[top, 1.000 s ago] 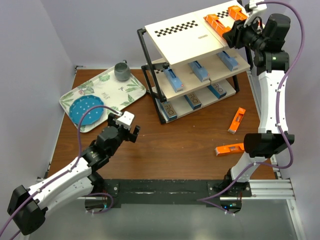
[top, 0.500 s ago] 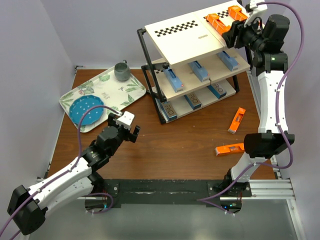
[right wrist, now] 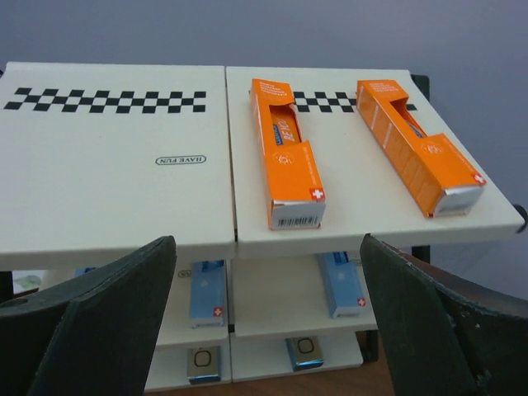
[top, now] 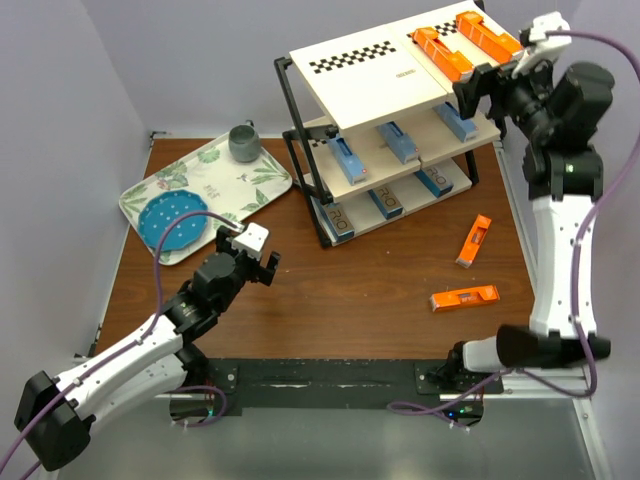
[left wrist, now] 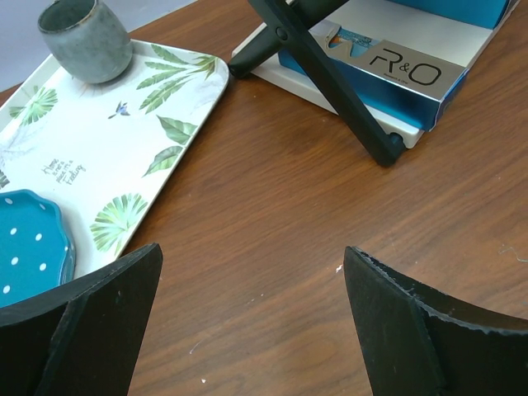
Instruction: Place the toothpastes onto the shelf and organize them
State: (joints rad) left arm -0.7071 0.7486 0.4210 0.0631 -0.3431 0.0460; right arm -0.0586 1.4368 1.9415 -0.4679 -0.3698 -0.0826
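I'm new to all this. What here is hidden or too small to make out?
- Top view: the top board of the shelf covers the backs of the lower tiers, so cartons there can't be counted.
- Top view: print on the two loose orange cartons is too small.
- Left wrist view: the blue plate is cut off by the picture's edge.

The blue plate (left wrist: 29,239) is cut off at the left edge; the lower-tier cartons (right wrist: 205,290) sit half hidden under the top board (right wrist: 115,165).

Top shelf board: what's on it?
An orange toothpaste carton and a second orange carton lie apart on its right half; none on the left. The board hides most lower tiers.
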